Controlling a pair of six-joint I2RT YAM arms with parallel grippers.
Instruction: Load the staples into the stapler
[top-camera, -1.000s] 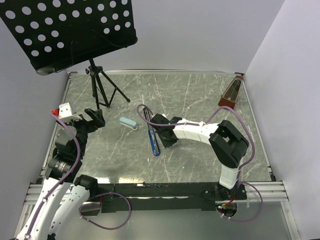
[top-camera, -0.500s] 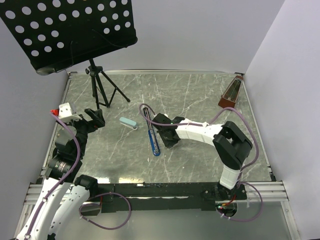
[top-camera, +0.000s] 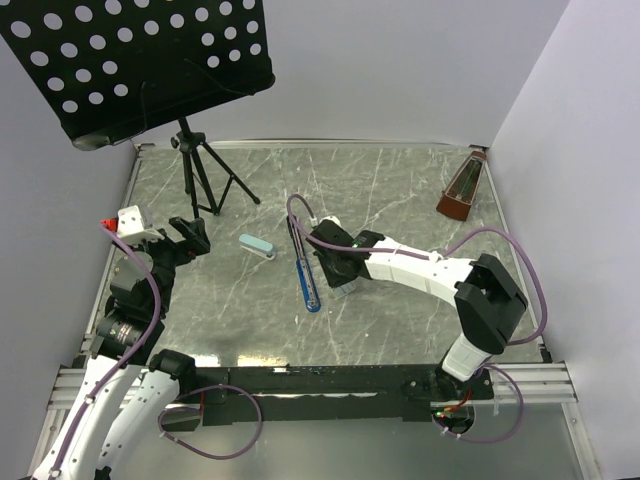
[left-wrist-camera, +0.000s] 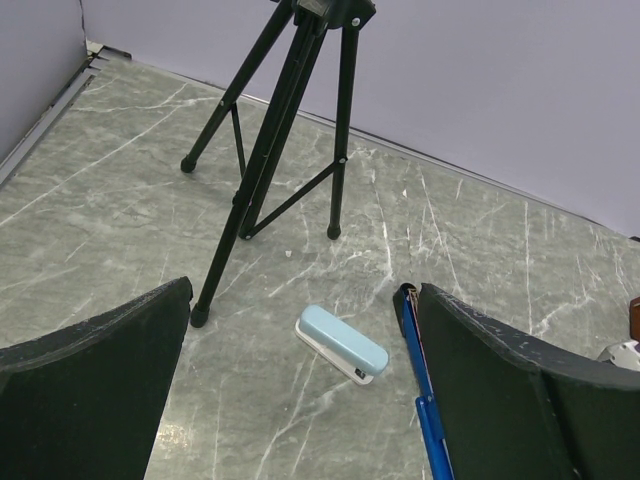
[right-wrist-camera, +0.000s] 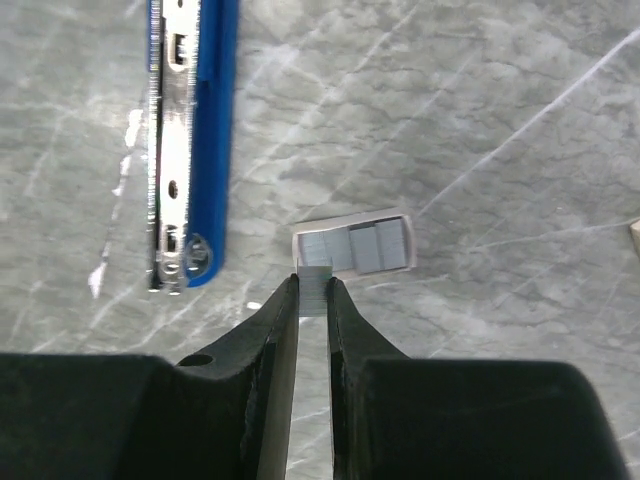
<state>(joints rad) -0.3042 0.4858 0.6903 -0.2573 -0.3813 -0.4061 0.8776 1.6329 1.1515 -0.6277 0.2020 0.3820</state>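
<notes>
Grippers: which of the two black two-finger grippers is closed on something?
The right gripper: it pinches a tiny silvery-grey strip of staples beside the small whitish box. The left gripper is wide open, empty.

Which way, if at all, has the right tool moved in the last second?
Yes: the right tool went slightly up, away from the fixed stapler.

The marbled table carries the stapler, a staple tray, pale-blue mini stapler, tripod and metronome.

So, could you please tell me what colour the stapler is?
The stapler is blue with a silvery metal channel, clearest in the right wrist view.
</notes>
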